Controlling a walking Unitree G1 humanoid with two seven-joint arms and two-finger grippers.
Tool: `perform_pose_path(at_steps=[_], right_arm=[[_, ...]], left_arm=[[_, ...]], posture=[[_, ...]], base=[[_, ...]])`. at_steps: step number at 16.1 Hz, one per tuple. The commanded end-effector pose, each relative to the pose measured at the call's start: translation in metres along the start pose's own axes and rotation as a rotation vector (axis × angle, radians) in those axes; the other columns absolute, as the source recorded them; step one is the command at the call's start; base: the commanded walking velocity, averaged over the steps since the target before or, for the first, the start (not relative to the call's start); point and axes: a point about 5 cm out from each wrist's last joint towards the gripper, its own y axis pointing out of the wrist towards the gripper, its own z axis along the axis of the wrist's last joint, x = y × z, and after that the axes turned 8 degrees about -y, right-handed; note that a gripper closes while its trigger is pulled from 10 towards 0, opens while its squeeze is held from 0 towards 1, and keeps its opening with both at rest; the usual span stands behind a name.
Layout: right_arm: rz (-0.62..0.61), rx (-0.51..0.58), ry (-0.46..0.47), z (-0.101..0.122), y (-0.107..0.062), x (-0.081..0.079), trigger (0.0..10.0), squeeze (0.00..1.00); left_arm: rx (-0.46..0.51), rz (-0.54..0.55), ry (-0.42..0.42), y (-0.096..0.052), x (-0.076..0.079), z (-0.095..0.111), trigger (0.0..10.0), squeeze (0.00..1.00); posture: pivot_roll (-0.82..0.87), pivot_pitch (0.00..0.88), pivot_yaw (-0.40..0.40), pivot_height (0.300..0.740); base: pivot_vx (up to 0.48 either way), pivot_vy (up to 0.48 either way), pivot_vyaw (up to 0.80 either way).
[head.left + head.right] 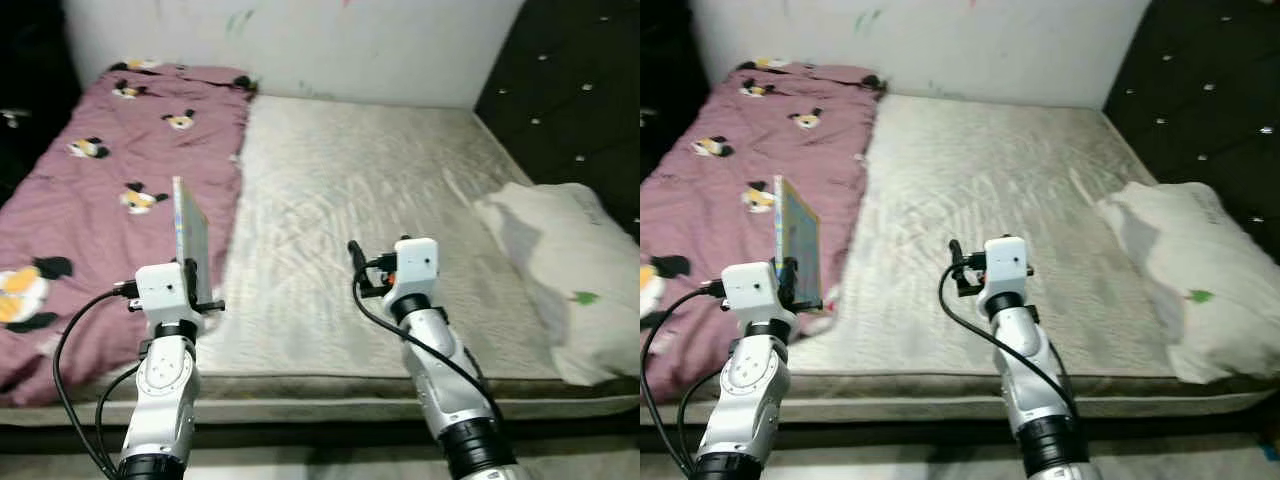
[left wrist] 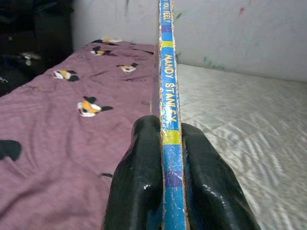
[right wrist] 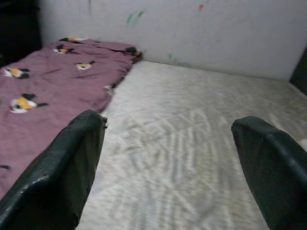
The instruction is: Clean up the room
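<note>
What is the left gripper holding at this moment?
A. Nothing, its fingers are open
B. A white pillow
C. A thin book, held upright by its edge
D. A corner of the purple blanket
C. In the left wrist view the two black fingers of the left gripper press on both sides of a thin book, whose spine stands upright; the head view shows the same book above the bed.

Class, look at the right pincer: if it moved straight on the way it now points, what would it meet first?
The open right pincer aims low across the bare grey mattress. It would probably meet the mattress first, otherwise the white wall; depth is unclear.
</note>
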Motion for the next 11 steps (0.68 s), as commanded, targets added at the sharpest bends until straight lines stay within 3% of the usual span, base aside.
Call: perform_pose_path(at_steps=[1, 5, 7, 9, 11], right_arm=[[-0.027, -0.008, -0.011, -0.002, -0.001, 0.011, 10.0, 0.00], [-0.035, 0.000, -0.012, -0.001, -0.003, 0.016, 10.0, 0.00], [-0.100, 0.017, -0.002, 0.002, -0.009, 0.031, 10.0, 0.00], [-0.119, 0.000, 0.015, 0.000, -0.017, 0.043, 10.0, 0.00], [-0.128, -0.047, -0.009, -0.010, -0.031, 0.052, 10.0, 0.00]], left_arm=[[0.026, -0.041, -0.013, 0.001, 0.015, 0.005, 10.0, 0.00], [0.057, -0.048, -0.014, -0.003, 0.013, 0.006, 10.0, 0.00], [0.096, -0.042, -0.005, -0.008, 0.006, 0.013, 10.0, 0.00], [0.141, -0.099, -0.054, -0.017, 0.004, 0.024, 10.0, 0.00], [0.119, -0.063, 0.001, -0.030, -0.005, 0.020, 10.0, 0.00]], posture=[[0.02, 0.000, -0.064, 0.740], [0.02, 0.000, -0.064, 0.740], [0.01, 0.000, -0.064, 0.740], [0.01, 0.000, -0.064, 0.740], [0.01, 0.000, -0.063, 0.740]], base=[[0.000, -0.480, 0.00], [0.000, -0.094, 0.00], [0.000, 0.000, 0.00], [0.000, 0.000, 0.00], [0.000, 0.000, 0.00]])
